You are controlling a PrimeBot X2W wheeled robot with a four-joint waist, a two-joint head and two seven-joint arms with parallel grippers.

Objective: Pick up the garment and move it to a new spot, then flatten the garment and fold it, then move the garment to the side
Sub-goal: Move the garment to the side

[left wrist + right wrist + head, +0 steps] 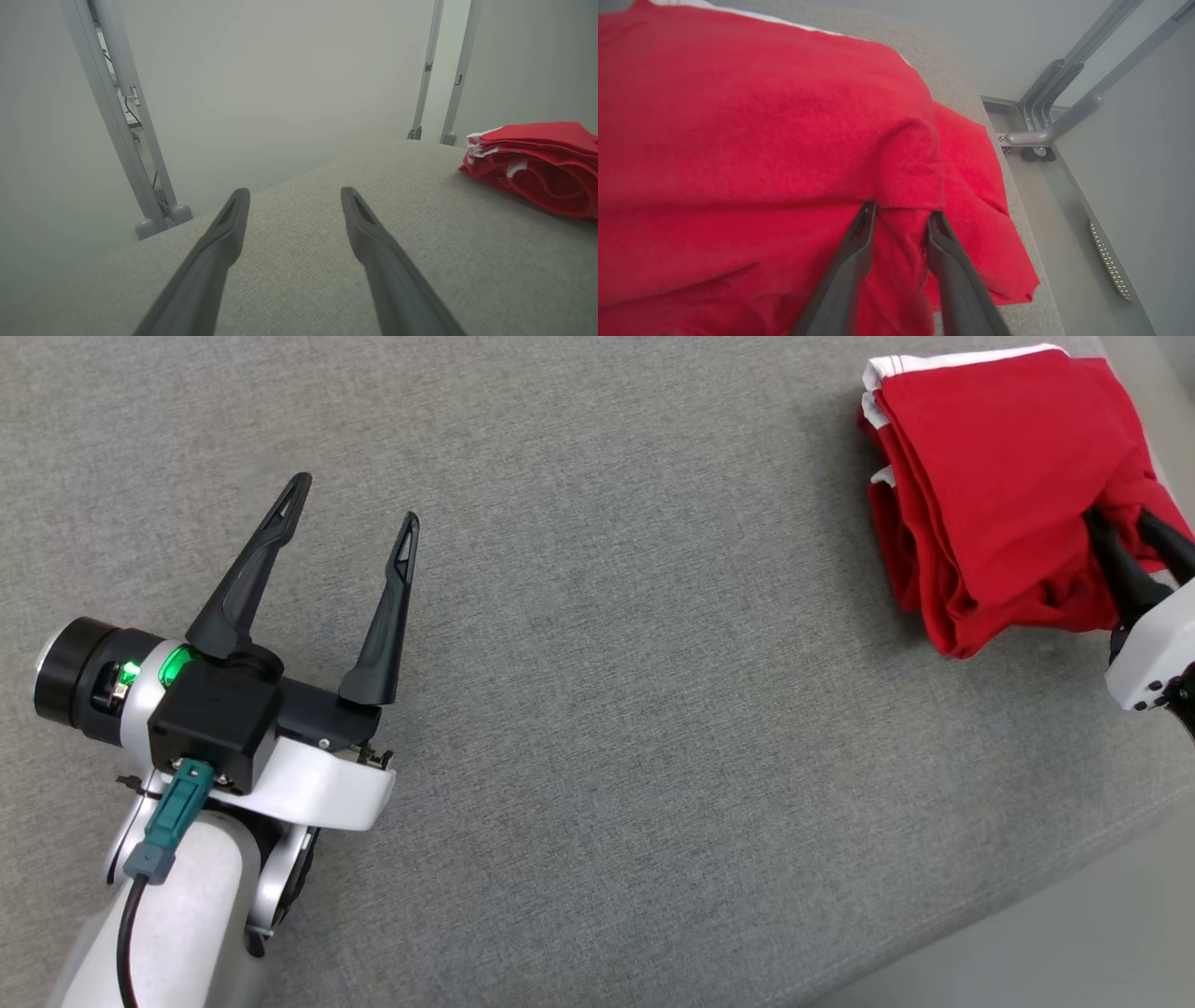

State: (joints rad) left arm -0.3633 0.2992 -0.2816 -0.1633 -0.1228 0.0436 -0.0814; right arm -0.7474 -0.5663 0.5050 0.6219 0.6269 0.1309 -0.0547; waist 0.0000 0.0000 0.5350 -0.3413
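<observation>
The garment point(990, 476) is a red cloth with white trim, folded into a thick bundle at the far right of the grey fabric surface point(653, 709). It also lies at the right edge of the left wrist view point(537, 163) and spreads wide in the right wrist view point(738, 140). My right gripper point(1120, 527) reaches into the bundle's near right edge. Its fingers stand a little apart, open, with a raised ridge of red cloth between them point(901, 210). My left gripper point(355, 499) rests wide open over bare surface at the left, far from the garment, holding nothing point(294, 191).
The grey surface ends along a diagonal edge at the lower right, with pale floor point(1074, 952) beyond. The garment lies close to the surface's right edge. Grey metal frame posts point(117, 116) stand past the far side, and more frame tubing point(1064, 107) stands off the right side.
</observation>
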